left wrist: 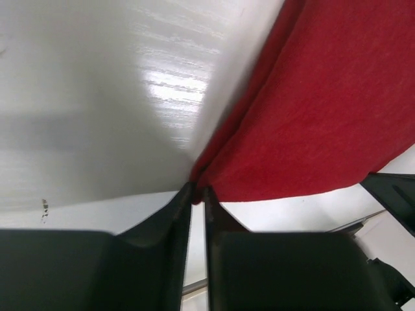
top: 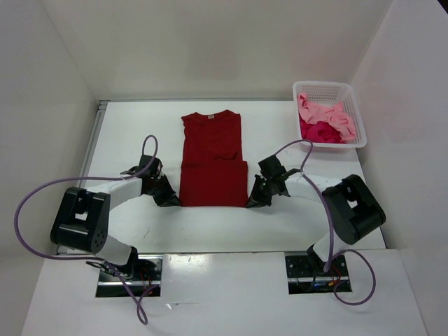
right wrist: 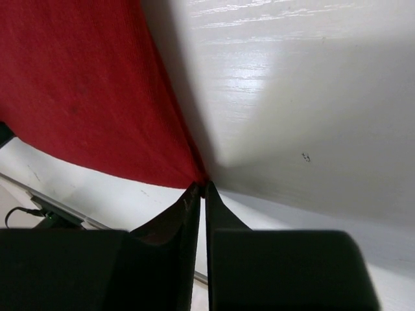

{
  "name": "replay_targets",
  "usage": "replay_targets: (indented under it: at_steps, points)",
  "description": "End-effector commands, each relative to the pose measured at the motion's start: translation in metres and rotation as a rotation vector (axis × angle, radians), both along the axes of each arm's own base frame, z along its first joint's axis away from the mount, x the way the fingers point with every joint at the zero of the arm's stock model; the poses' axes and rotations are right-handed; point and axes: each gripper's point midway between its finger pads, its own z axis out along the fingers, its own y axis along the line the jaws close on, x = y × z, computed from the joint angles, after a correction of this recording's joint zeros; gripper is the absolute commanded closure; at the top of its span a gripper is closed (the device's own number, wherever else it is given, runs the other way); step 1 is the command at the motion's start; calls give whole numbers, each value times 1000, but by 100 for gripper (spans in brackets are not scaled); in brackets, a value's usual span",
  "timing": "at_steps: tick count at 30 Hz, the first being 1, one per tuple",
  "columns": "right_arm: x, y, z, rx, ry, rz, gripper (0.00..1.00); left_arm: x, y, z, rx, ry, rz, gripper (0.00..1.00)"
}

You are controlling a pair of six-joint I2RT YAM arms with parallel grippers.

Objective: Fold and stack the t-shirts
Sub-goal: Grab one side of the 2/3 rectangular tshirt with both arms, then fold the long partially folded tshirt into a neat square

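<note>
Left hand [top: 170,201] pinches the dark red t-shirt [top: 212,161] at its 7 o'clock corner, right hand [top: 253,202] at 5 o'clock (both clamped on cloth).

Left pincer [left wrist: 198,193] nipping a corner of the dark red t-shirt [left wrist: 324,110].
The black jaws fill the bottom of the view and meet almost tip to tip, with the cloth corner pinched between them. From that point the shirt fans up and to the right. Its left edge casts a soft shadow on the white counter [left wrist: 97,97], where a bright patch of glare sits.
</note>
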Motion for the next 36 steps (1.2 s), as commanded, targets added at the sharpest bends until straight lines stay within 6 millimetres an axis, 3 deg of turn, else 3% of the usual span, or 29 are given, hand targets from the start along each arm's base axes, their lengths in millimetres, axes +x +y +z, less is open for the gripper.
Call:
replay_targets:
  at_steps: [1, 5, 9, 12, 16, 17, 20, 23, 24, 26, 27, 28, 29, 30, 31, 32, 34, 35, 36]
  points:
    - [18, 7, 7, 14, -58, -1, 91, 15, 0, 6, 13, -50, -18, 87]
    - [14, 4, 6, -6, -51, 26, 100, 12, 0, 7, 12, -44, -47, 100]
    - [2, -3, 9, -16, -24, 19, 100, -4, 2, 12, 23, -15, -88, 100]
    - [-22, -6, 13, -6, 22, 20, 100, -25, 0, 22, 9, 25, -119, 100]
    - [-61, -7, 34, 27, 89, 45, 100, -48, -1, 50, -4, 56, -143, 100]
    - [-69, -9, 48, 52, 84, 45, 100, -61, 2, 56, 4, 89, -155, 100]
    - [-78, -12, 74, 76, 84, 35, 100, -83, -1, 70, -22, 145, -183, 100]
    - [-55, -10, 107, 75, -1, 55, 100, -65, -4, 93, -29, 83, -184, 100]
    - [-36, -8, 121, 73, -42, 51, 100, -39, -7, 114, -21, 4, -192, 100]
    - [-5, -17, 131, 60, -101, 49, 100, -6, -6, 139, 21, -95, -190, 100]
    - [23, -13, 143, 66, -149, 45, 100, 11, 0, 142, 45, -104, -187, 100]
    - [39, -14, 148, 61, -189, 57, 100, 36, 2, 167, 55, -189, -176, 100]
    - [57, -15, 153, 46, -228, 46, 100, 53, 5, 176, 57, -237, -165, 100]
    - [88, -14, 159, 37, -268, 28, 100, 71, 15, 176, 61, -251, -127, 100]
    - [103, -14, 161, 30, -292, 40, 100, 85, 21, 180, 71, -280, -104, 100]
    - [126, -12, 177, 30, -350, 33, 100, 107, 23, 181, 72, -311, -90, 100]
    - [158, -13, 156, 11, -333, 43, 100, 137, 26, 181, 84, -359, -72, 100]
    - [182, -10, 174, 20, -389, 38, 100, 157, 26, 173, 92, -352, -69, 100]
    - [193, -11, 170, 15, -378, 30, 100, 168, 27, 169, 102, -346, -64, 100]
